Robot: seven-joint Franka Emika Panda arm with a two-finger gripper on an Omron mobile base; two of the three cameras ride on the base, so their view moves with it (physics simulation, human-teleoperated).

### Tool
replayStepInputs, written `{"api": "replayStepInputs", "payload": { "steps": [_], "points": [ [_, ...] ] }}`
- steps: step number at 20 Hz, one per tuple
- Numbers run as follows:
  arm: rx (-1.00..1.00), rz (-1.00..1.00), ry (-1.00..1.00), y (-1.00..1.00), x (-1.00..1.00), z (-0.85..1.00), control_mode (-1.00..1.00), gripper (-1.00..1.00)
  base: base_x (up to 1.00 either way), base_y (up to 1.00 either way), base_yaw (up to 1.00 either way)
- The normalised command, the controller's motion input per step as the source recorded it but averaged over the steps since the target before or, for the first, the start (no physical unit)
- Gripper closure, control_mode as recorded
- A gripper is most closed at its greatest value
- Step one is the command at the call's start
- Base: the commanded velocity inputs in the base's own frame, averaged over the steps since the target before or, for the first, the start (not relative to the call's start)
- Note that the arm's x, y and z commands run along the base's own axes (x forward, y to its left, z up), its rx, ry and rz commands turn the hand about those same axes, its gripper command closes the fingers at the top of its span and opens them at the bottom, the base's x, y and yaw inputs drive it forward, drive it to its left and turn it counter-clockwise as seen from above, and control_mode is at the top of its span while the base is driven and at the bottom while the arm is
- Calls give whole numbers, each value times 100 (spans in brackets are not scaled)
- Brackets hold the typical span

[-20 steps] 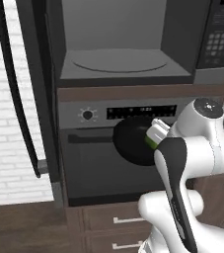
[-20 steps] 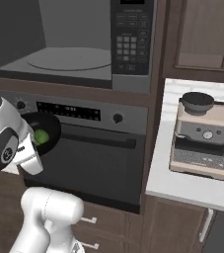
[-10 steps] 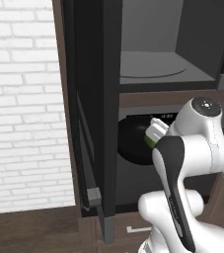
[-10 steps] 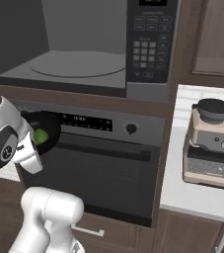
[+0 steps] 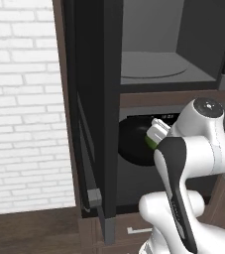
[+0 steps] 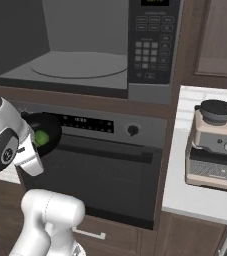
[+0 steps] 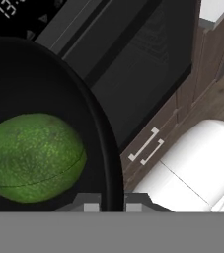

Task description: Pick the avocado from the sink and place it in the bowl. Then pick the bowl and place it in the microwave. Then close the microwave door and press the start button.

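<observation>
The pincer (image 7: 109, 205) is clenched on the rim of the black bowl (image 7: 29, 84), holding it in the air in front of the oven (image 6: 110, 165). The avocado (image 7: 32, 157) lies inside the bowl. Above, the microwave (image 6: 85, 65) stands with its cavity exposed, its door (image 5: 91, 114) swung out to the left. An espresso machine (image 6: 212, 145) sits on the counter (image 6: 190, 202) at right.

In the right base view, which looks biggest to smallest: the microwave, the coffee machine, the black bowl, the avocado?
1. microwave
2. coffee machine
3. bowl, partly hidden behind the arm
4. avocado
</observation>
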Motion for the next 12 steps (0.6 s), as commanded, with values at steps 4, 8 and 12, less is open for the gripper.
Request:
{"api": "replayStepInputs", "payload": {
  "steps": [4,8,12],
  "points": [
    [0,0,0,0,0,0,100,100,0,0,0],
    [0,0,0,0,0,0,100,100,-1,0,0],
    [6,-3,-14,0,-36,44,-100,100,0,0,0]
  ]
}}
